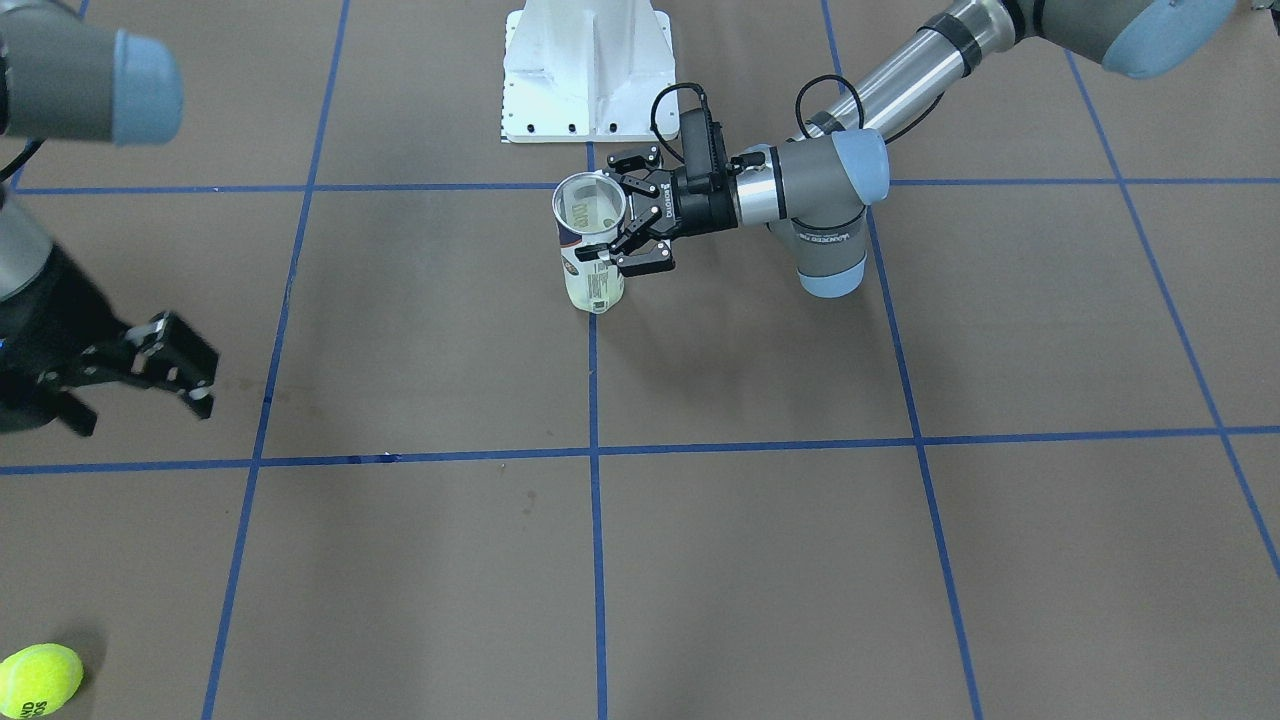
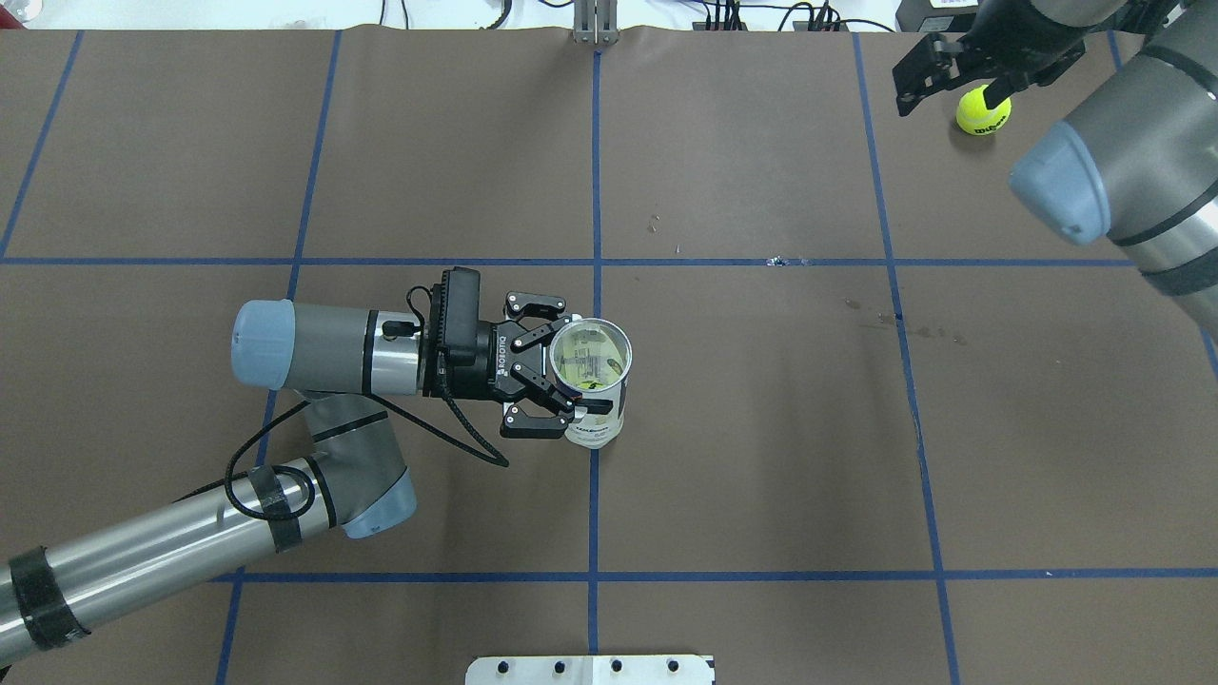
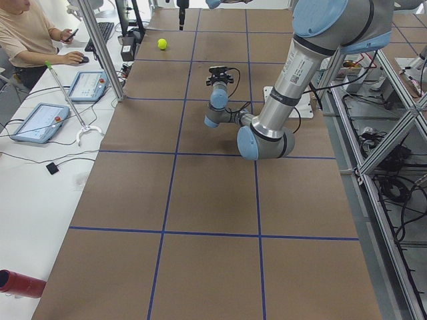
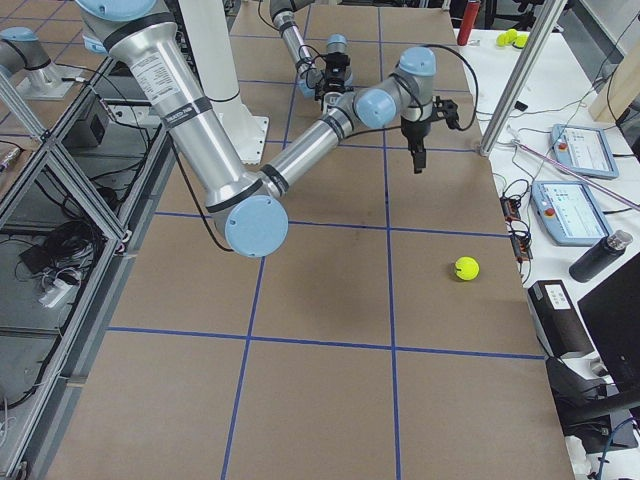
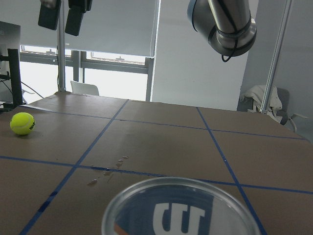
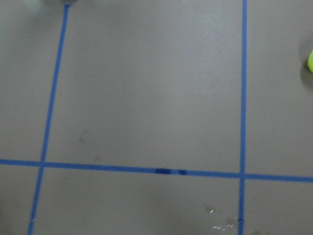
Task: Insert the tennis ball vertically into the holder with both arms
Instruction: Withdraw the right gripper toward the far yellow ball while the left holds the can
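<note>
The holder (image 2: 598, 411), a clear tube with a white and navy label, stands upright on the table near the middle (image 1: 592, 280). My left gripper (image 2: 576, 366) reaches it from the side, its fingers on both sides of the tube, shut on it. The tube's open rim (image 5: 181, 205) fills the bottom of the left wrist view. The tennis ball (image 2: 983, 109) lies at the far right of the table (image 1: 40, 680). My right gripper (image 2: 952, 95) is open and empty, held well above the table near the ball. The ball shows as a sliver (image 6: 310, 61) in the right wrist view.
The white bolted pedestal base (image 1: 585, 70) stands at the robot's side of the table. Blue tape lines (image 2: 595, 476) grid the brown tabletop. A side bench with tablets (image 3: 40, 120), a seated person (image 3: 27, 33) and a red cylinder (image 3: 20, 283) lie beyond the far edge.
</note>
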